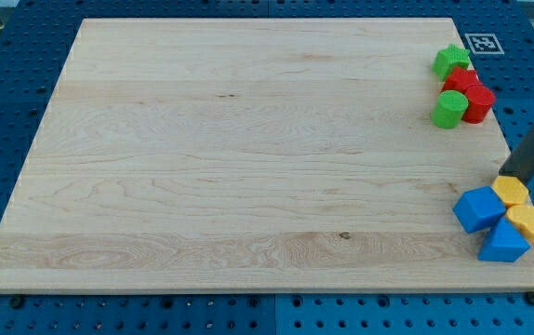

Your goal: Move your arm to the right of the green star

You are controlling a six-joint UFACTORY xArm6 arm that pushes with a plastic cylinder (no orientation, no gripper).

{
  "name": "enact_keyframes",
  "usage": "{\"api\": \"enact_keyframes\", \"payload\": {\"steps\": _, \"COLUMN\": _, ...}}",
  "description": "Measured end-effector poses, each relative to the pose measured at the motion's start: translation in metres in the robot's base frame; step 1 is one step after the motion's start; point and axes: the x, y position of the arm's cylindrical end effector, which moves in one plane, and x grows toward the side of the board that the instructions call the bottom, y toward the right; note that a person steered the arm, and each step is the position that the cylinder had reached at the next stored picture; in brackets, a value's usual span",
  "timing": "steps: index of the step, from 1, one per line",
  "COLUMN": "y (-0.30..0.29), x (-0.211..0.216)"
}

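Observation:
The green star (451, 60) lies near the board's top right corner. Just below it sit a red block (460, 80), a second red block (477, 102) and a green cylinder (448, 109), packed close together. My tip (506, 176) is at the view's right edge, well below the green star and just above a yellow block (510, 192). The dark rod rises from it toward the upper right.
At the lower right sit a blue cube (478, 208), a second yellow block (526, 221) and a blue triangular block (503, 244), bunched together near the wooden board's (248, 158) right edge. A fiducial tag (482, 42) lies off the top right corner.

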Motion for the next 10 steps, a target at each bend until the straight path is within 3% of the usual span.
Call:
{"api": "enact_keyframes", "payload": {"steps": 3, "y": 0.0, "x": 0.001}}
{"api": "enact_keyframes", "payload": {"steps": 5, "y": 0.031, "x": -0.024}}
{"api": "enact_keyframes", "payload": {"steps": 6, "y": 0.048, "x": -0.049}}
{"api": "enact_keyframes", "payload": {"steps": 9, "y": 0.054, "x": -0.207}}
{"api": "enact_keyframes", "payload": {"steps": 10, "y": 0.052, "x": -0.21}}
